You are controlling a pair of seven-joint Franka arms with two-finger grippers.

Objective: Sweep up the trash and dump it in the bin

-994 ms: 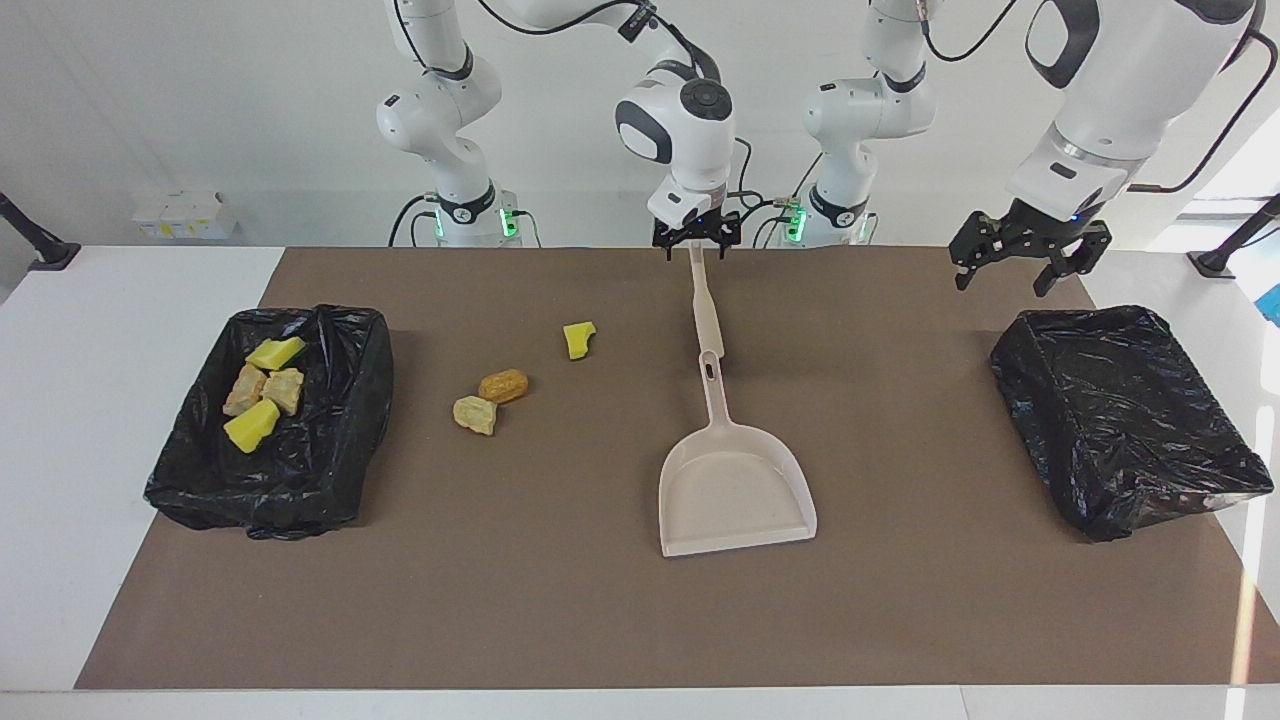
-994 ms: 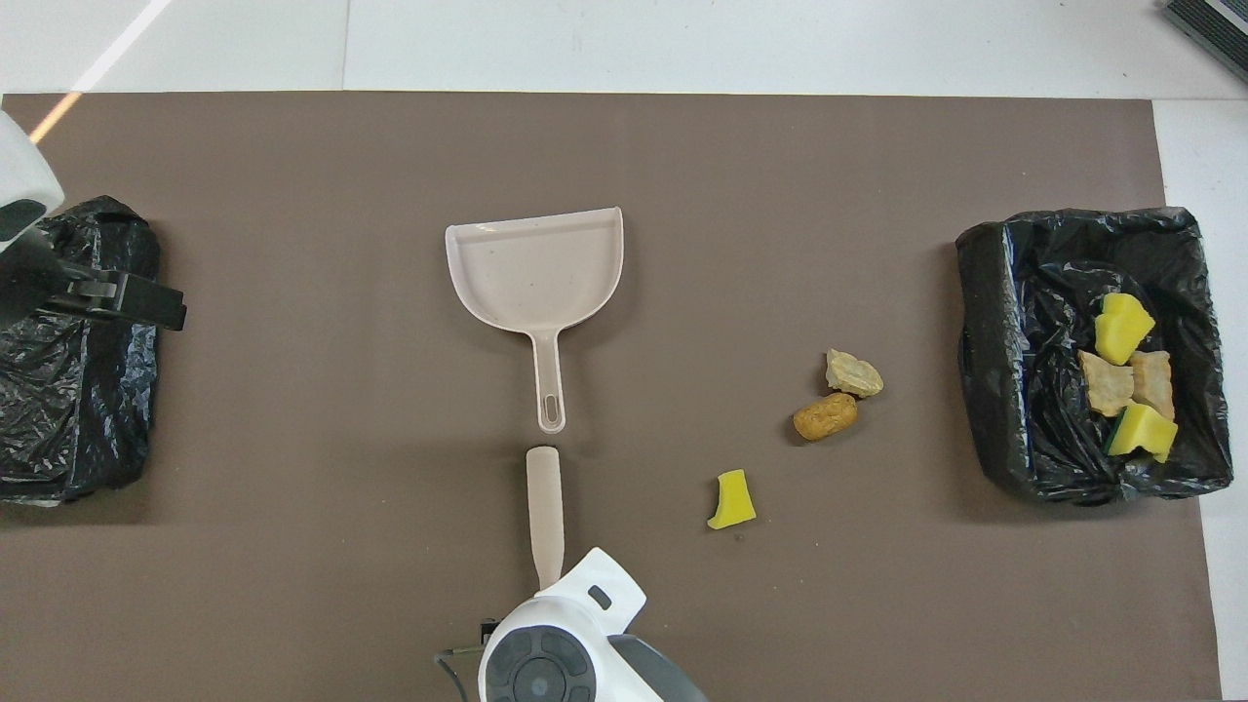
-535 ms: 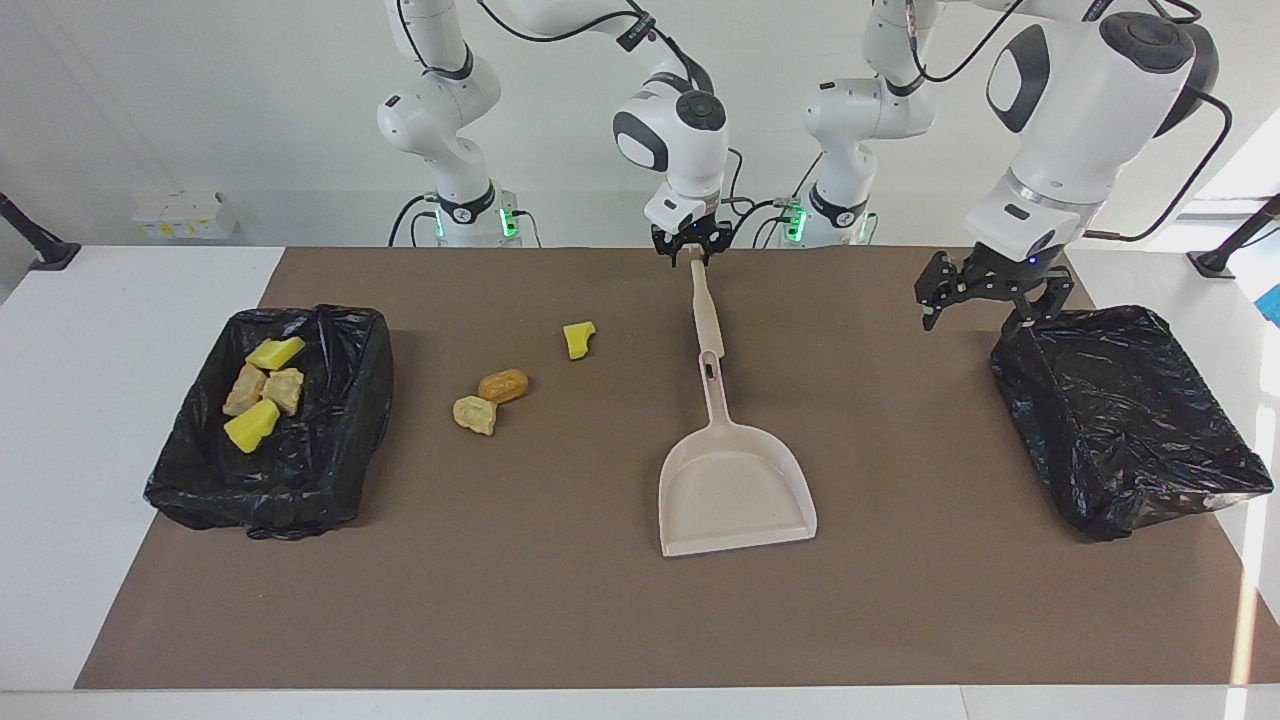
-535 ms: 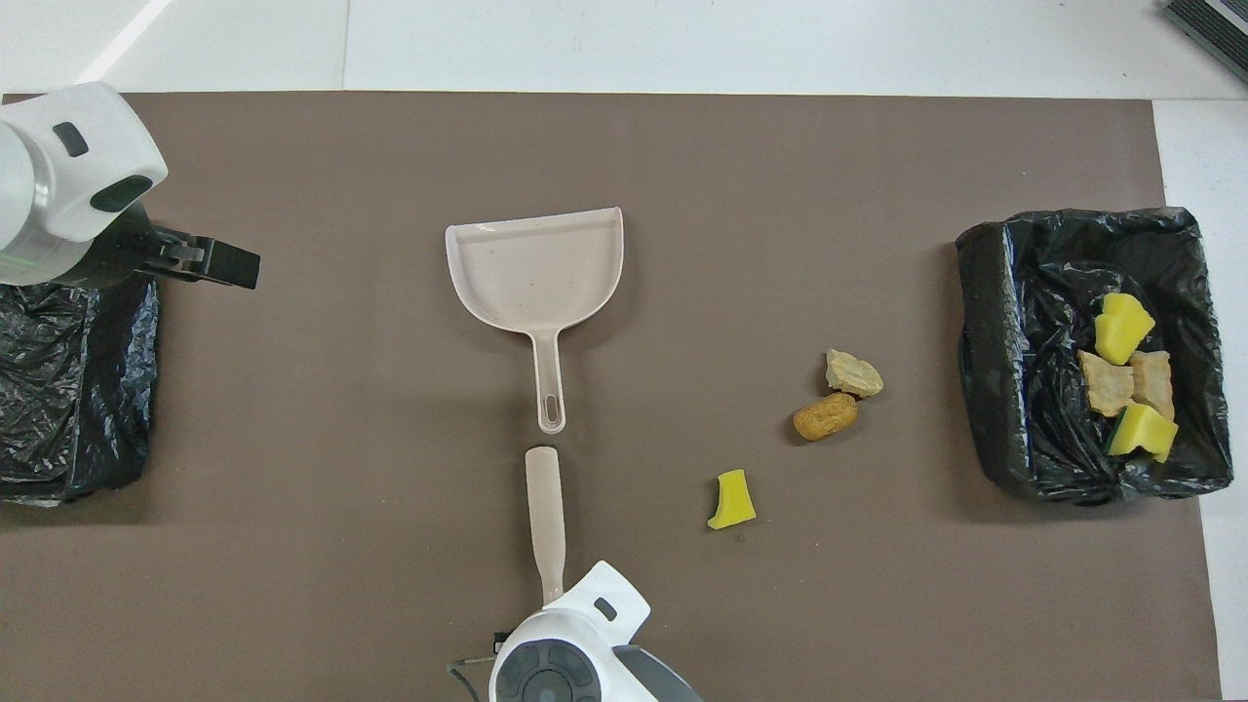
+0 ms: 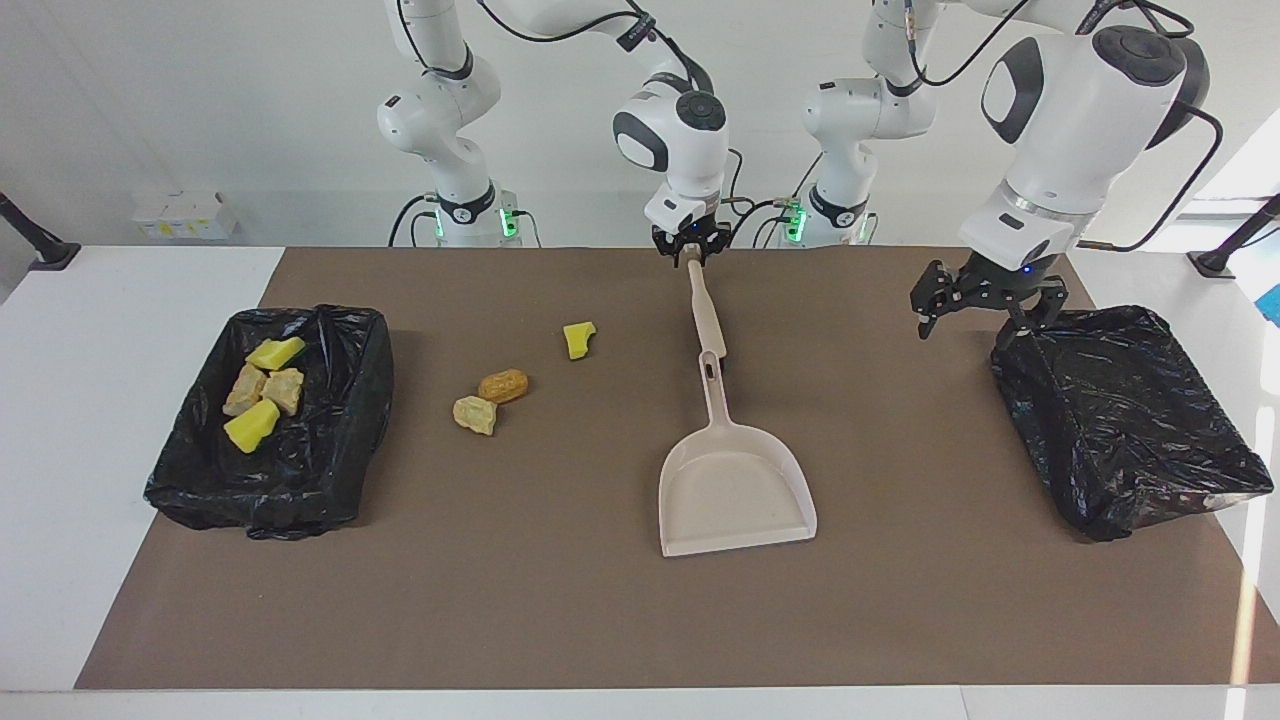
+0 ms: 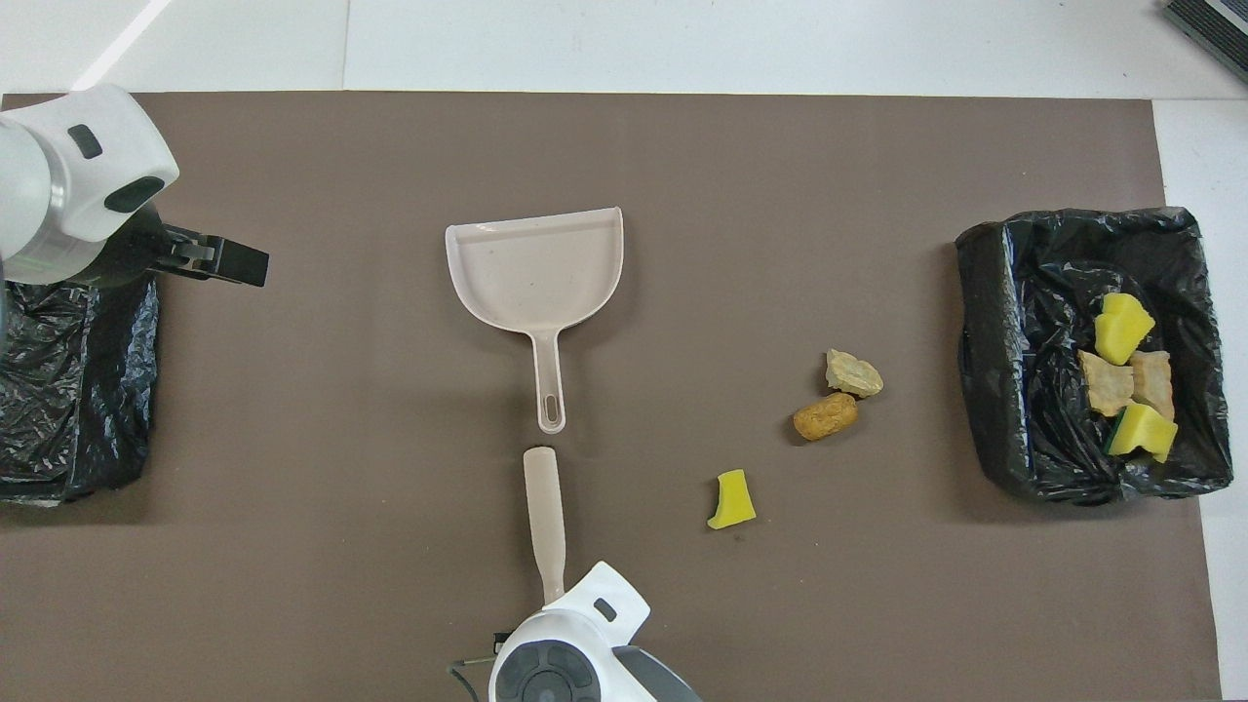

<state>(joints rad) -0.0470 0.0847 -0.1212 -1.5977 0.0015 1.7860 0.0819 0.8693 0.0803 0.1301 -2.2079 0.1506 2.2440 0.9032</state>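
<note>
Three bits of trash lie loose on the brown mat: a yellow sponge chunk (image 5: 578,339) (image 6: 732,500), an orange-brown lump (image 5: 503,385) (image 6: 825,416) and a pale beige lump (image 5: 475,414) (image 6: 854,373) touching it. Several more bits (image 5: 262,390) (image 6: 1126,375) sit in the black-lined bin (image 5: 330,470) (image 6: 1014,409) at the right arm's end. My right gripper (image 5: 692,258) is half open, closing around the robot-side end of the beige brush handle (image 5: 704,315) (image 6: 544,512), which lies in line with the dustpan (image 5: 735,490) (image 6: 536,263). The brush's head is hidden. My left gripper (image 5: 968,332) hangs open, holding nothing, over the other bin's edge.
A second black-lined bin (image 5: 1130,420) (image 6: 68,390) stands at the left arm's end with nothing showing in it. The dustpan's mouth faces away from the robots, and its handle tip almost meets the brush handle. White table shows around the mat.
My right gripper has begun closing on the brush handle's end. The left arm has come down and moved a little toward the middle of the table, still open.
</note>
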